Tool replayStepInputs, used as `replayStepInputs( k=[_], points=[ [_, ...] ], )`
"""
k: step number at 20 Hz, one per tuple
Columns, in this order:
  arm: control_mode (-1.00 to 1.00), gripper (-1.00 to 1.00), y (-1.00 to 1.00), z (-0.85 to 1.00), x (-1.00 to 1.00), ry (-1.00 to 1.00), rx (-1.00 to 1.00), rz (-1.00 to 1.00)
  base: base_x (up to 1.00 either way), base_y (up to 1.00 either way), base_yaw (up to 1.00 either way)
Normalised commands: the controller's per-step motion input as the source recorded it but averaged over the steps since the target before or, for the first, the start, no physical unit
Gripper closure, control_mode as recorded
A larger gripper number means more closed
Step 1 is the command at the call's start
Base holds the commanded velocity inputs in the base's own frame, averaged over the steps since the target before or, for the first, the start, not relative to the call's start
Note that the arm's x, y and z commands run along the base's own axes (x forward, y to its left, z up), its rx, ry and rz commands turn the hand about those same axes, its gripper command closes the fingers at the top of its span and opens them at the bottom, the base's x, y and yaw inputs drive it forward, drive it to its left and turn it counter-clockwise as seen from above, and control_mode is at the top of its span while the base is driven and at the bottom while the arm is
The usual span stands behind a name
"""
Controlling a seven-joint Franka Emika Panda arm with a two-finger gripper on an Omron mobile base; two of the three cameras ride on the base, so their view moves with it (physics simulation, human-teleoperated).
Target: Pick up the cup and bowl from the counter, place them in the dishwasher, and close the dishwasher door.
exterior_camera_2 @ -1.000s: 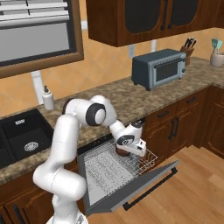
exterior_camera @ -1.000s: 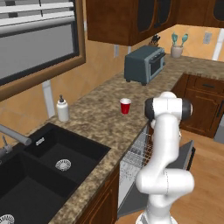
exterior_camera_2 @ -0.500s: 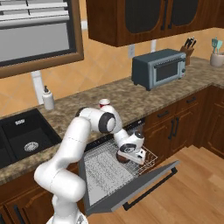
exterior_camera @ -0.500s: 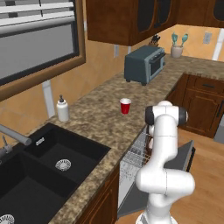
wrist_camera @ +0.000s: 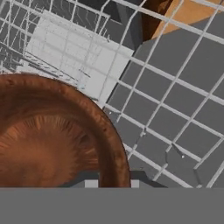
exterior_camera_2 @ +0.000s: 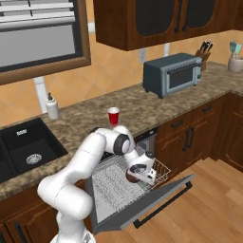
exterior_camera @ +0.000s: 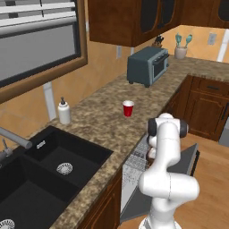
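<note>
The red cup (exterior_camera: pixel 128 108) stands upright on the granite counter (exterior_camera: pixel 98 118), also seen as the cup (exterior_camera_2: pixel 113 116) from the right. My gripper (exterior_camera_2: pixel 136 173) hangs low over the white wire rack (exterior_camera_2: pixel 114 178) of the open dishwasher (exterior_camera_2: pixel 142 142). It is shut on the rim of the reddish-brown bowl (wrist_camera: pixel 48 135), which the hand view shows just above the rack wires (wrist_camera: pixel 175 118). The small finger tips (wrist_camera: pixel 91 183) pinch the bowl's edge. The grey dishwasher door (exterior_camera_2: pixel 142 211) lies folded down, its dark bar handle (exterior_camera_2: pixel 163 205) toward the floor.
A toaster oven (exterior_camera_2: pixel 172 75) sits at the back of the counter, a white soap bottle (exterior_camera: pixel 64 111) by the black sink (exterior_camera: pixel 44 172). Wooden cabinets (exterior_camera_2: pixel 194 133) flank the dishwasher on the right. A knife block (exterior_camera_2: pixel 205 51) and utensil jar (exterior_camera: pixel 181 47) stand further along.
The arm has bent lower, carrying the bowl down and slightly left toward the dishwasher rack. The cup has not moved.
</note>
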Motion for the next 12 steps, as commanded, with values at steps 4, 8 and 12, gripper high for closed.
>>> replayStepInputs(
  k=[4, 8, 12],
  points=[
    [-1.0, -1.0, 0.09, -0.47, 0.14, 0.01, 0.0, -0.06, 0.0, 0.0, 0.0],
    [-1.0, -1.0, 0.01, -0.31, 0.01, 0.0, 0.0, -0.07, 0.0, 0.0, 0.0],
    [-1.0, -1.0, -0.13, -0.03, -0.18, -0.02, 0.0, -0.08, 0.0, 0.0, 0.0]
  ],
)
